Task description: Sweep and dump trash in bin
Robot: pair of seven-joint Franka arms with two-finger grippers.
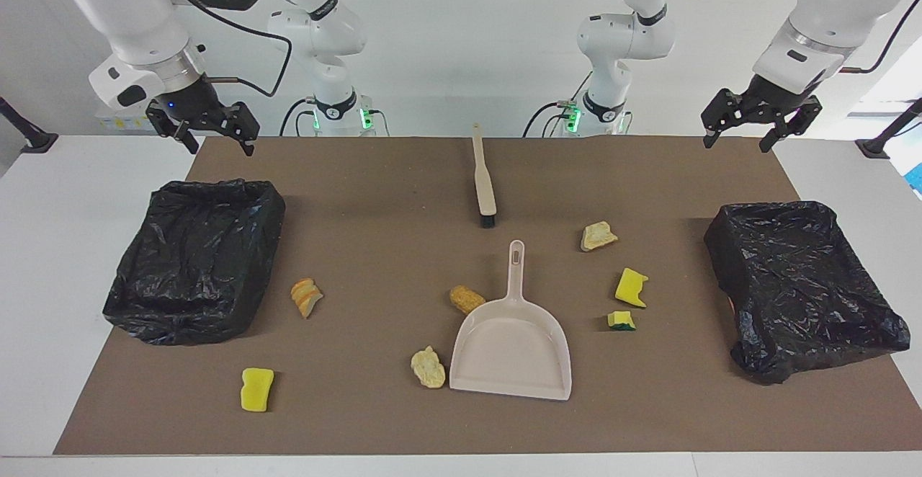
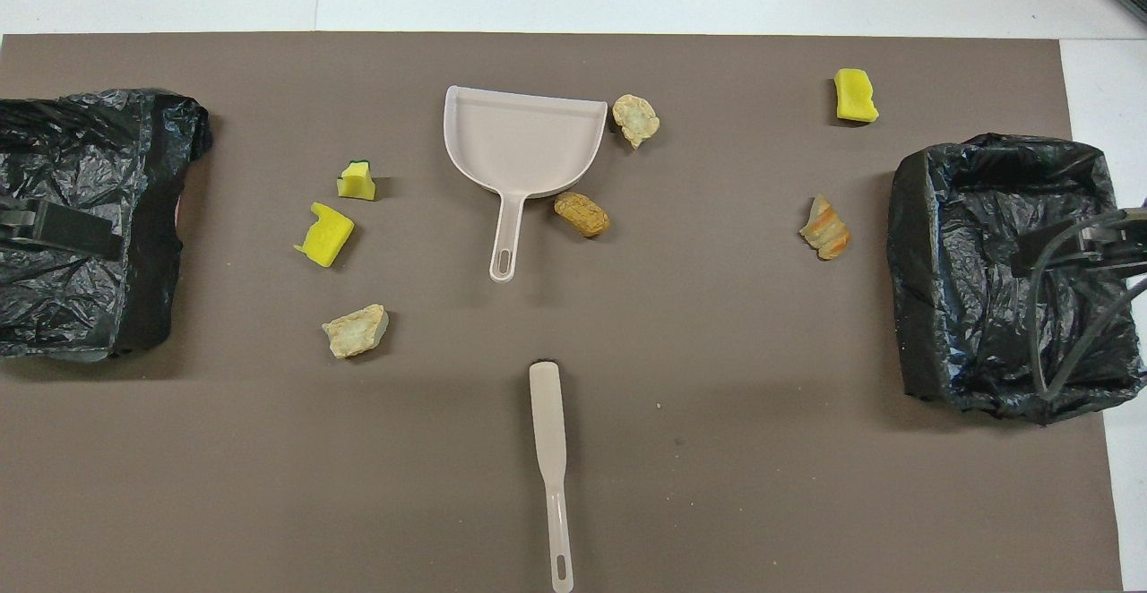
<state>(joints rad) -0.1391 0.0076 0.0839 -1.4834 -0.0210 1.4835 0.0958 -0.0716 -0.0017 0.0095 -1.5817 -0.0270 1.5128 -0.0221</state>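
Several scraps of trash lie on the brown mat around the beige dustpan (image 1: 513, 351) (image 2: 524, 141). They include a yellow sponge (image 1: 257, 389), a striped bread chunk (image 1: 306, 297), an orange chunk (image 1: 467, 298), a pale chunk (image 1: 428, 367), a tan chunk (image 1: 598, 235), a notched yellow sponge (image 1: 631, 287) and a green-backed piece (image 1: 621, 320). The brush (image 1: 484, 189) (image 2: 548, 432) lies nearer to the robots than the dustpan. One black-lined bin (image 1: 194, 261) sits at the right arm's end, another bin (image 1: 799, 286) at the left arm's end. My right gripper (image 1: 222, 147) and left gripper (image 1: 736, 144) hang open and empty, each above its own bin's robot-side edge.
The brown mat (image 1: 374, 419) covers most of the white table. Both bins straddle the mat's ends. The dustpan's handle points toward the brush. Scraps lie on both sides of the dustpan, more of them toward the right arm's end.
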